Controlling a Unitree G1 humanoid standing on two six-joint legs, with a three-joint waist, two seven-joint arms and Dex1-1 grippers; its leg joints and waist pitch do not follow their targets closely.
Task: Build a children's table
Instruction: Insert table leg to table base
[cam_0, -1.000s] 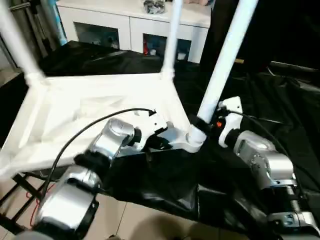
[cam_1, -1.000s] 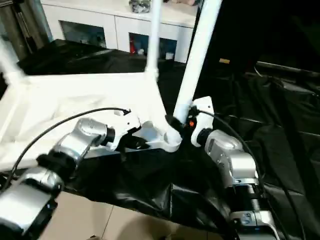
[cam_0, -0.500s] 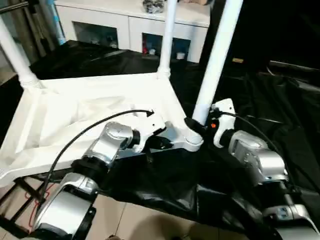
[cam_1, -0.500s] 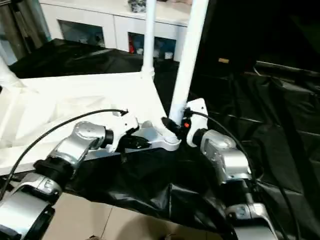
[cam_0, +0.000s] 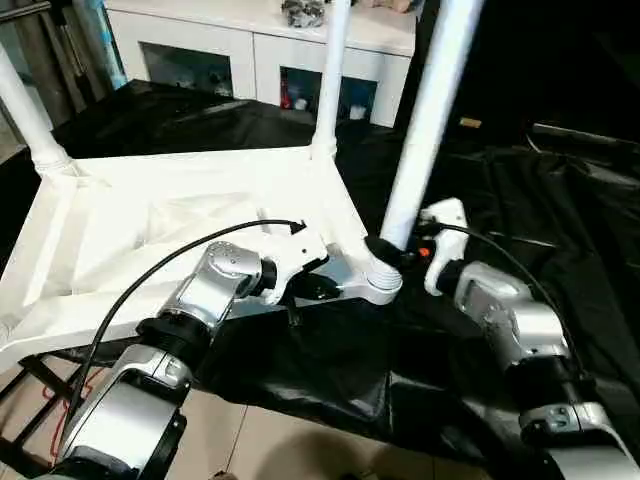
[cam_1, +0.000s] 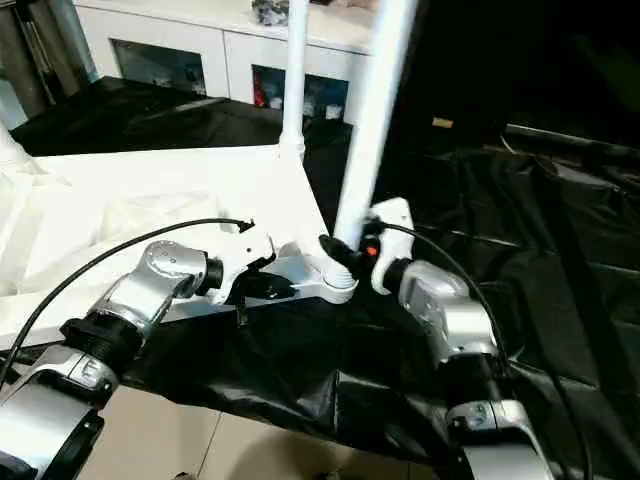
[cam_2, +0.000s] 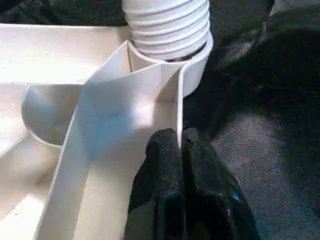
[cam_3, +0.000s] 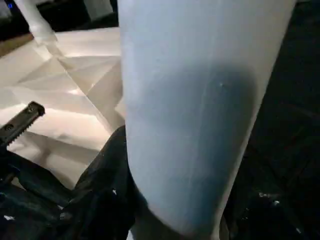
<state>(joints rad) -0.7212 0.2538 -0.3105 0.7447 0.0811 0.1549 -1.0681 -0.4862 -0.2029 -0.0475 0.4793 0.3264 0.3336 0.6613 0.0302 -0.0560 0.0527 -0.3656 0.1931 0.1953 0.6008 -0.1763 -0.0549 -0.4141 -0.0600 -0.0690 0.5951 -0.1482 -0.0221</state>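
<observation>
Two end effectors, left (cam_2: 181, 145) pinching table rim (cam_2: 179, 107)

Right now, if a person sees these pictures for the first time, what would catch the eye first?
First, the white children's table, lying upside down on the black sheet, with its legs pointing up. Next, at the near corner, the right gripper grips the base of the nearest leg, while the left gripper pinches the thin rim wall beside that corner socket. Behind stands a white cabinet.
</observation>
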